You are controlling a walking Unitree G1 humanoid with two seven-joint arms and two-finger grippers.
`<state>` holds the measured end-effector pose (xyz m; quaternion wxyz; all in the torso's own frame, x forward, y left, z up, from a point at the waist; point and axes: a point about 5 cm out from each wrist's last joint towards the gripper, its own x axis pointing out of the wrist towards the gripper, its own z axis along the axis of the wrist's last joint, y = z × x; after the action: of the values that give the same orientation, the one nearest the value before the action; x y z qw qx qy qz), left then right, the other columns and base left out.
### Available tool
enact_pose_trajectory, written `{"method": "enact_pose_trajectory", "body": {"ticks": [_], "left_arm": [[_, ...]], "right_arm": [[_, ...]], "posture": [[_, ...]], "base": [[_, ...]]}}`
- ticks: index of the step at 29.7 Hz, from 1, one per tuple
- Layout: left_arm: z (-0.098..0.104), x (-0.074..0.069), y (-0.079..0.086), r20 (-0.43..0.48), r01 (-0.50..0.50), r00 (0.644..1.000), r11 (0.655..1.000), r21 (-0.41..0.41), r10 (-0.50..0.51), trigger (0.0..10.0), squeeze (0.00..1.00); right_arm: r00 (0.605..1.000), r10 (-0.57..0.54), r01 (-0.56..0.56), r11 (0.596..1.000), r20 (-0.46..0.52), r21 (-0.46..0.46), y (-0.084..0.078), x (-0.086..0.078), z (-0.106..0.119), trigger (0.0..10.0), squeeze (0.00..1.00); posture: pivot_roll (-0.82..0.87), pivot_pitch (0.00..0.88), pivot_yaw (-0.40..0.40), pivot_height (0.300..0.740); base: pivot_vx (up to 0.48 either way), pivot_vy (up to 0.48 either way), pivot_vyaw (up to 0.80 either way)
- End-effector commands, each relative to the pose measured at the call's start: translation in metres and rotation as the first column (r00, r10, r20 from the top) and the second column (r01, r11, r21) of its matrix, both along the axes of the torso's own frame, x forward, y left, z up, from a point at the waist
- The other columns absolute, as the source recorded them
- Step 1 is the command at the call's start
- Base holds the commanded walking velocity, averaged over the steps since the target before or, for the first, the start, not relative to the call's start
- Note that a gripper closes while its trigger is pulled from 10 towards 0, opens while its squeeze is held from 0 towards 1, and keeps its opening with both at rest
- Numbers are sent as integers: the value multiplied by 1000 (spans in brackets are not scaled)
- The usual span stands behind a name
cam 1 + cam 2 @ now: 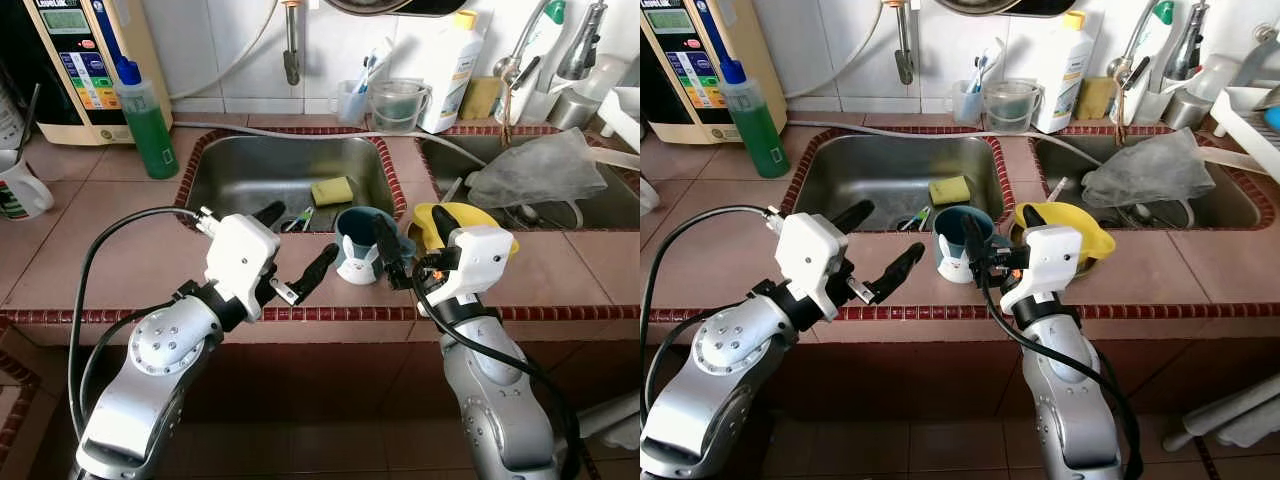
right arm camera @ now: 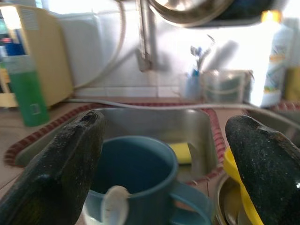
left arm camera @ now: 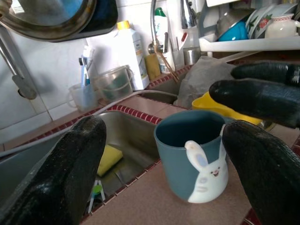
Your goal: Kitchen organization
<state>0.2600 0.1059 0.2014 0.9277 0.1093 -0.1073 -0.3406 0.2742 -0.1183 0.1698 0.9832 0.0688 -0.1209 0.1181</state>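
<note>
Standing upright on the tiled bench [image 1: 120, 250] beside the steel sink [image 1: 250, 165], the blue rabbit-faced ceramic mug [image 1: 358, 245] is flanked by both grippers: right gripper [image 1: 412, 245] and left gripper [image 1: 295, 240], fingers spread, grasping nothing, likely lining up a pick.

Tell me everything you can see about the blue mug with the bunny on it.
The blue mug is a dull teal cup with a white bunny figure on its front, ears rising to the rim. It stands upright and looks empty, on the tiled counter edge in front of the left sink, beside a yellow bowl. It has a handle on one side. The right gripper is at its rim, no finger inside; the left gripper is open and apart from it.
</note>
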Motion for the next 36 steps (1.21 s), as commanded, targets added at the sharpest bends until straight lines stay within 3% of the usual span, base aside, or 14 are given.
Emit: {"method": "enact_pose_trajectory", "body": {"ticks": [1, 17, 23, 36], "left_arm": [[1, 1, -2, 8, 15, 1000, 1000, 14, -15, 10000, 0], [1, 5, -8, 20, 33, 999, 999, 33, -34, 10000, 0], [-3, 6, -9, 4, 21, 1000, 999, 33, -21, 10000, 0], [-5, 7, -13, -2, 18, 1000, 1000, 19, -18, 10000, 0]], "right_arm": [[999, -50, 50, 999, -6, -1, -6, 2, -1, 10000, 0], [994, -102, 102, 995, 44, 14, -14, 4, 9, 10000, 0], [987, -74, 87, 992, 140, -90, -9, -5, 8, 10000, 0], [984, -85, 98, 992, 158, -75, -11, -8, 7, 10000, 0]], "posture": [[-42, 68, 31, 740], [-53, 68, 34, 740], [-59, 69, 33, 740], [-66, 60, 25, 740]], "base": [[0, 0, 0], [0, 0, 0], [0, 0, 0], [0, 0, 0]]}}
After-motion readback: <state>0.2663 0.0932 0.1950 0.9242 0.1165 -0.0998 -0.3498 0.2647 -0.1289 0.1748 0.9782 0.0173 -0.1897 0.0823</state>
